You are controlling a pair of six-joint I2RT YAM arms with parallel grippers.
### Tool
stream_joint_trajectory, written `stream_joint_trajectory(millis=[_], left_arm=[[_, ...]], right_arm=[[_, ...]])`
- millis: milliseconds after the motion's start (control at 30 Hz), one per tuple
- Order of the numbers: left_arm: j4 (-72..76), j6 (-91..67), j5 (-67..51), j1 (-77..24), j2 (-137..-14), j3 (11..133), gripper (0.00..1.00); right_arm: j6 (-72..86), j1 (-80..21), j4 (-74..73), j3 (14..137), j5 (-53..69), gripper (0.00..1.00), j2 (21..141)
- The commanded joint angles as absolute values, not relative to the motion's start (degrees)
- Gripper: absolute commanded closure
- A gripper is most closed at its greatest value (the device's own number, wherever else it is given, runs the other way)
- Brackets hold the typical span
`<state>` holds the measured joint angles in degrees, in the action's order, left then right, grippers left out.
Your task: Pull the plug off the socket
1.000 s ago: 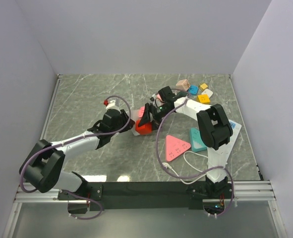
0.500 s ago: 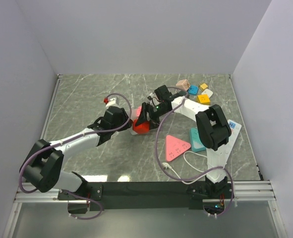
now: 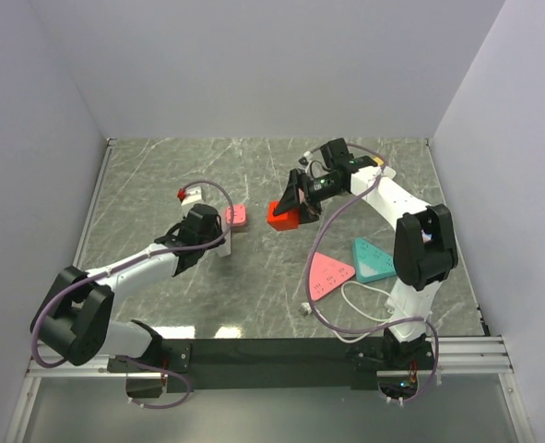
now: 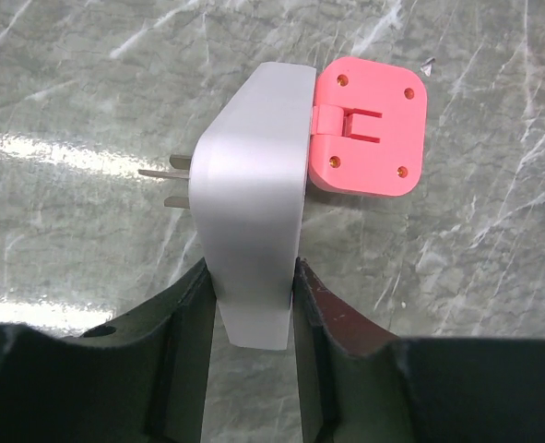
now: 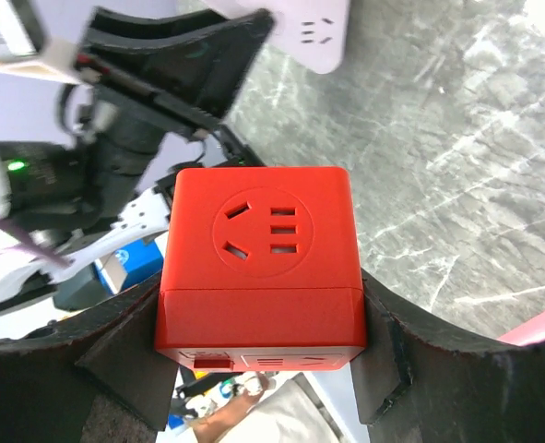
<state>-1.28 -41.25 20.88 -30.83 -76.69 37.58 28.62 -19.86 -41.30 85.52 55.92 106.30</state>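
Your left hand [image 4: 252, 286] clamps the white plug [image 4: 254, 185], prongs bare; well right of it, your right hand [image 5: 258, 323] grips the red socket [image 5: 258, 240].

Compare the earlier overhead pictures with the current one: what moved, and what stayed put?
The plug and socket have come apart. The right gripper, shut on the red socket cube, carried it right and toward the far side. The left gripper, shut on the white plug with its pink piece, drew it left, prongs now bare. The pink triangle and teal triangle stayed put.
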Motion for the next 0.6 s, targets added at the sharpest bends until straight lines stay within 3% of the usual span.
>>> stream_joint_trajectory(millis=[0,167,300,567], left_arm=[[-5.4,-39.6,21.4,-30.8,-75.9,41.3,1.0],[-7.6,-40.3,18.6,-30.8,-73.7,44.6,1.0],[-9.8,-40.1,15.0,-30.7,-71.5,45.9,1.0],[-11.0,-37.1,9.3,-30.8,-67.8,44.4,0.99]], right_arm=[[28.8,-20.9,-41.5,85.2,53.2,1.0,103.5],[30.2,-17.7,-42.6,81.0,28.9,1.0,97.4],[33.9,-13.6,-40.3,68.7,18.2,1.0,88.4],[35.3,-12.2,-40.5,59.3,7.6,1.0,84.4]])
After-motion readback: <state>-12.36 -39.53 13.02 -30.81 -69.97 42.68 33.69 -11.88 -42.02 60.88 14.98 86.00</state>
